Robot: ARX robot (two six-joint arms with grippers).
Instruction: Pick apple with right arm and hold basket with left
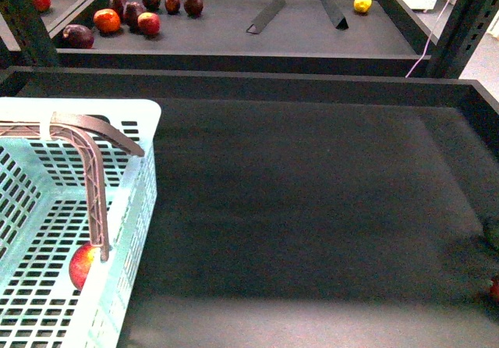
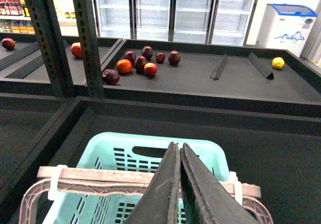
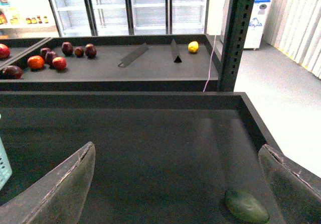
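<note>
Apple already lying on the floor inside the basket, beside its brown handle; right gripper spread wide and empty, well apart from basket; left gripper pinched together above handle, grasp uncertain.

Left tool closed, right tool agape

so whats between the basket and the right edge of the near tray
In the front view, the stretch between the basket and the tray's right wall is bare dark matting; only a dark green item and a red sliver show at the far right edge.
</note>
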